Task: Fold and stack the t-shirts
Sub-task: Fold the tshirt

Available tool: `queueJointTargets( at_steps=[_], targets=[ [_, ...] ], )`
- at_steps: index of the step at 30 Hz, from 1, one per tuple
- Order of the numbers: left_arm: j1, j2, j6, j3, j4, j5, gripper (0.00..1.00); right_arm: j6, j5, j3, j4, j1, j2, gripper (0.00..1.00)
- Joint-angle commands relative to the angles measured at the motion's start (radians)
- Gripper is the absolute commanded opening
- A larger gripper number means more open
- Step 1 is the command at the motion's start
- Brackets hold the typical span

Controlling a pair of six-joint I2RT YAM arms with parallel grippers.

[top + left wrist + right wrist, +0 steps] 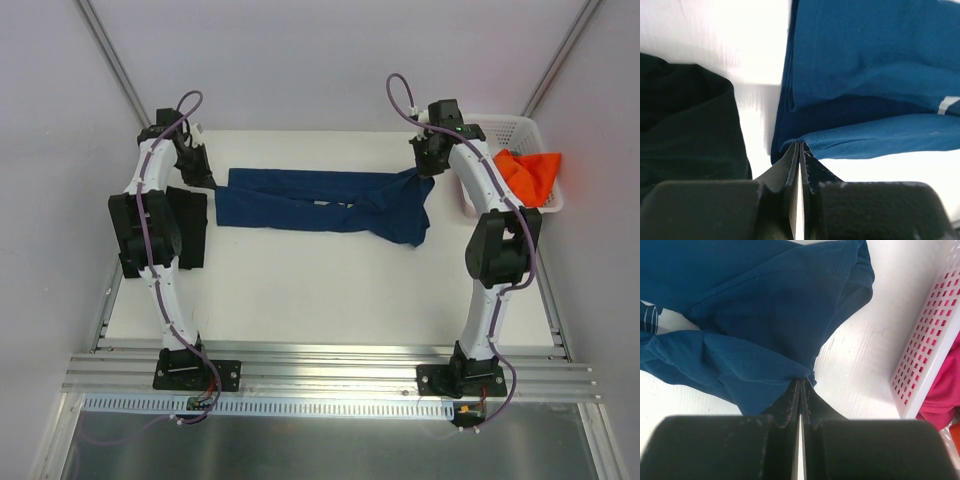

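**Q:** What can't you check on the navy t-shirt (320,205)?
**A:** You can't sort out the neck and sleeves. The cloth is doubled over itself into one long band. How much fabric sits between each pair of jaws is hidden at both ends. A small white patch (651,319) shows mid-band, and I can't tell what it is.

**Q:** Look and lie?
**A:** Deep blue, soft and creased. It lies on the far half of the table (300,300). Its long axis runs left to right. The left part is fairly flat. The right end is bunched and sags toward the near side.

**Q:** Hands?
**A:** The left gripper (799,146) is clenched on the left-end corner. The right gripper (801,382) is clenched on the bunched right end, and the cloth fans out from its tips.

**Q:** Around it?
**A:** The black t-shirt (193,235) lies at the table's left edge, just beside the navy one. The left arm (150,230) partly covers it, so its shape is unclear. The white lattice basket (505,125) stands at the far right corner. The orange t-shirt (530,172) sits in the basket and rises above its rim. You see the magenta t-shirt (942,390) through the lattice and past the basket's rim only in the right wrist view.
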Motion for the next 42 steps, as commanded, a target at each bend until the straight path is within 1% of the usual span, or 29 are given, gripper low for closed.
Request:
queueJointTargets(
  at_steps=[1,9,16,19,20,21,22,23,24,25,26,28,29,31,33,34,37,38,39,40,41,42],
  targets=[
    [-0.013,0.004,0.026,0.058,0.018,-0.041,0.0,-0.018,0.03,0.061,0.023,-0.004,0.008,0.01],
    [-0.027,0.061,0.042,0.127,0.04,-0.071,0.0,-0.041,0.037,0.153,0.038,-0.012,0.077,0.01],
    [-0.06,0.127,0.049,0.16,0.063,-0.123,0.0,-0.059,0.043,0.17,0.057,-0.01,0.142,0.01],
    [-0.082,0.147,0.051,0.169,0.069,-0.163,0.29,-0.064,0.055,0.19,0.067,-0.009,0.186,0.01],
    [-0.088,0.15,0.051,0.17,0.074,-0.188,0.43,-0.064,0.055,0.196,0.067,-0.007,0.197,0.01],
    [-0.097,0.15,0.049,0.172,0.075,-0.197,0.52,-0.066,0.057,0.201,0.069,-0.005,0.204,0.01],
    [-0.102,0.147,0.051,0.173,0.075,-0.206,0.64,-0.067,0.06,0.207,0.074,-0.002,0.217,0.01],
    [-0.108,0.135,0.046,0.173,0.075,-0.221,0.73,-0.067,0.072,0.21,0.075,0.002,0.22,0.02],
    [-0.112,0.124,0.046,0.172,0.075,-0.247,0.84,-0.067,0.099,0.213,0.077,0.007,0.221,0.07],
    [-0.116,0.112,0.042,0.167,0.075,-0.251,0.86,-0.063,0.115,0.208,0.08,0.01,0.217,0.35],
    [-0.117,0.074,0.039,0.16,0.074,-0.251,0.88,-0.061,0.132,0.204,0.08,0.016,0.199,0.48],
    [-0.129,0.028,0.03,0.122,0.074,-0.223,0.88,-0.059,0.156,0.172,0.078,0.021,0.169,0.64],
    [-0.134,-0.018,0.022,0.108,0.074,-0.209,0.89,-0.056,0.162,0.158,0.078,0.021,0.127,0.65],
    [-0.145,-0.06,0.001,0.068,0.072,-0.162,0.88,-0.037,0.165,0.133,0.078,0.024,0.079,0.67],
    [-0.146,-0.097,-0.01,0.043,0.074,-0.124,0.87,-0.02,0.12,0.101,0.069,0.025,0.016,0.67],
    [-0.171,-0.1,-0.019,0.025,0.075,-0.076,0.86,-0.009,0.094,0.095,0.061,0.025,0.002,0.67],
    [-0.191,-0.074,-0.027,0.011,0.074,0.011,0.85,0.052,-0.056,0.06,0.032,0.041,-0.026,0.67],
    [-0.201,-0.045,-0.03,0.012,0.074,0.021,0.84,0.095,-0.107,0.052,0.026,0.042,-0.027,0.67],
    [-0.206,-0.028,-0.029,0.018,0.074,0.027,0.84,0.12,-0.196,0.034,0.023,0.045,-0.023,0.67],
    [-0.209,0.001,-0.026,0.032,0.074,0.044,0.84,0.143,-0.241,0.029,0.024,0.05,-0.016,0.66],
    [-0.218,0.013,-0.024,0.04,0.074,0.053,0.83,0.196,-0.34,0.026,0.024,0.051,-0.009,0.66],
    [-0.223,0.024,-0.02,0.049,0.072,0.058,0.83,0.221,-0.388,0.027,0.028,0.053,0.017,0.66]
  ],
)
